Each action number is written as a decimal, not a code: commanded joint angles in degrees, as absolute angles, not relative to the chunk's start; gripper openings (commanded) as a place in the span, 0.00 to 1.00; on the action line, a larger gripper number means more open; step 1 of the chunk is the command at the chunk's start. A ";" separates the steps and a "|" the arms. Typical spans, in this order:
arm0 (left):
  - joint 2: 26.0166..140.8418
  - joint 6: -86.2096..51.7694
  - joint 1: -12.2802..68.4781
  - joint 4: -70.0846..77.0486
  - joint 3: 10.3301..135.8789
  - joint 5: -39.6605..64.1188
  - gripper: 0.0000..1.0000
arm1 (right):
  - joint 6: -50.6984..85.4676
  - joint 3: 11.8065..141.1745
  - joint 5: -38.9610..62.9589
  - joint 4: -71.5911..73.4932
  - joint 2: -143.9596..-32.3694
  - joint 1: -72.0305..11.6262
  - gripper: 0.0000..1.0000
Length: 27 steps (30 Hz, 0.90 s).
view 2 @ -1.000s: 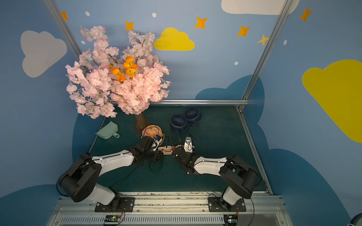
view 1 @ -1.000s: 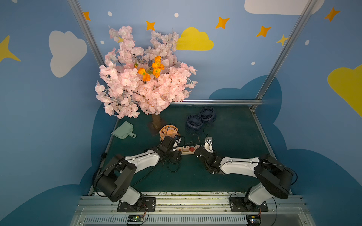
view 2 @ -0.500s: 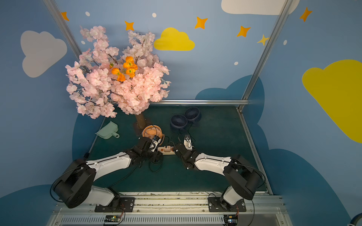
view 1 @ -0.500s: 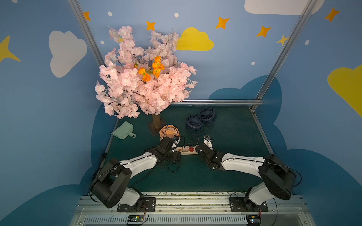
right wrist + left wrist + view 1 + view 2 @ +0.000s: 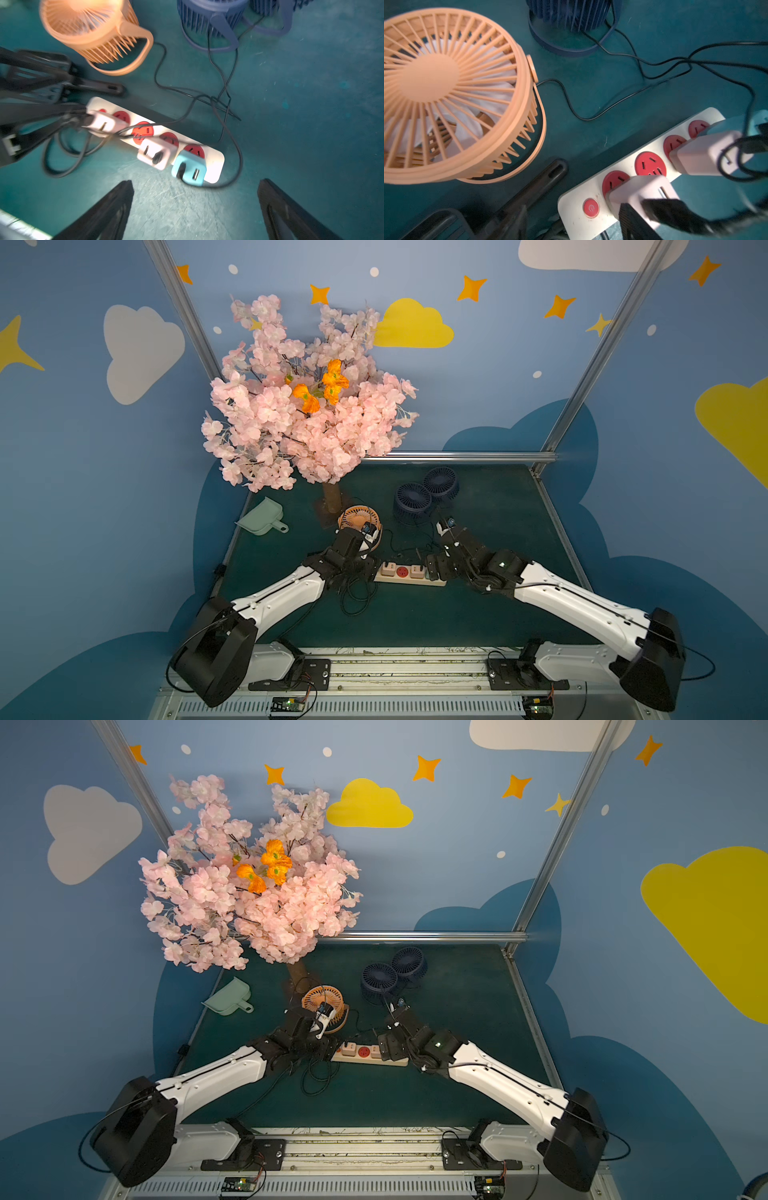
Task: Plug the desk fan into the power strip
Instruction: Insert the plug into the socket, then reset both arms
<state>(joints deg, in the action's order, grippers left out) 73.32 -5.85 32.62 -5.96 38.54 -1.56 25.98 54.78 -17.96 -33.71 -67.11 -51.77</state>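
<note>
We have both white arms reaching low and long from their bases, forearms converging on the long cream-beige power strip (image 5: pixel 411 582) with four round red sockets, which lies flat on the dark green desk (image 5: pixel 498 531) between the two wrists. The left arm comes in at the strip's button end, wrist dipped; the left gripper (image 5: pixel 371 570) has its jaws apart, one black finger (image 5: pixel 542 182) low beside the strip and clear of it, the other over the pale pink square adapter (image 5: pixel 639 191) in the socket next to the button. The right arm meets the strip's opposite end, wrist tipped down, and we see the right gripper (image 5: pixel 195 181) spread wide, gripping nothing, close to the light blue adapter (image 5: pixel 189 168) in the end socket. A second pale pink adapter (image 5: pixel 154 152) sits beside the blue one. Beyond the strip, near the left wrist, stands the round orange slatted desk fan (image 5: pixel 357 516), its thin black cord (image 5: pixel 566 99) trailing toward the strip; two navy fans (image 5: pixel 413 499) stand beyond the right wrist.
</note>
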 commanded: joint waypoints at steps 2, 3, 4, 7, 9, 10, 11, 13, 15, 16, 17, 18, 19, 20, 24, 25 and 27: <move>68.62 -6.54 32.38 -6.82 36.80 -0.17 0.76 | 24.43 51.33 -18.66 -37.51 -59.73 -51.27 0.97; 67.20 -6.68 32.36 -6.81 36.45 -0.19 0.77 | 23.70 50.65 -19.28 -37.06 -56.97 -51.24 0.97; 65.87 -6.99 32.25 -6.71 36.06 -0.55 0.78 | 22.07 50.01 -19.56 -36.21 -54.71 -51.13 0.97; 60.89 -7.66 31.01 -7.22 35.82 -2.28 0.83 | 20.04 50.34 -20.71 -35.52 -47.38 -48.38 0.98; 59.07 -8.36 28.01 -7.87 36.09 -3.02 0.87 | 18.74 51.14 -18.94 -35.49 -45.71 -42.94 0.98; 58.56 -8.76 25.90 -7.72 36.00 -3.11 0.91 | 17.87 51.33 -17.54 -35.31 -45.64 -39.77 0.98; 58.46 -9.13 23.43 -7.03 35.70 -3.18 0.97 | 16.86 51.16 -16.10 -34.72 -45.85 -36.70 0.98; 58.99 -9.85 17.56 -3.15 34.17 -3.21 1.00 | 14.34 48.92 -13.30 -31.24 -46.67 -28.15 0.98; 60.45 -10.21 11.91 1.71 32.54 -4.69 1.00 | 13.20 45.29 -9.51 -25.86 -47.59 -19.08 0.98; 61.52 -10.35 9.47 3.74 32.03 -6.05 1.00 | 13.48 43.20 -7.18 -22.49 -48.31 -13.98 0.98; 62.72 -10.21 7.34 5.97 31.73 -7.36 1.00 | 14.11 40.95 -4.85 -18.75 -48.95 -9.18 0.98; 64.42 -9.20 5.79 8.16 31.50 -9.39 1.00 | 15.02 39.22 -2.87 -14.56 -49.93 -4.38 0.98; 66.32 -7.66 5.11 10.89 31.17 -12.16 1.00 | 15.57 35.62 -1.84 -9.65 -50.86 -0.61 0.98; 68.21 -5.63 4.91 14.35 30.59 -15.42 1.00 | 15.77 33.02 -1.86 -5.02 -51.82 2.03 0.98; 78.65 0.59 4.79 32.18 26.99 -17.50 1.00 | 12.94 26.23 -6.91 8.96 -55.85 4.47 0.98; 80.62 0.44 4.75 34.53 26.80 -16.04 1.00 | 10.30 25.01 -6.52 12.06 -57.36 4.39 0.98; 86.11 3.10 4.94 41.09 26.08 -10.66 1.00 | 7.82 23.84 -6.72 16.48 -60.55 4.06 0.98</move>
<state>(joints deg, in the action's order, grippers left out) 81.43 -1.87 4.89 25.98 27.11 -13.47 12.38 24.45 -6.98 2.15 -58.81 4.29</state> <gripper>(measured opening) 0.999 0.980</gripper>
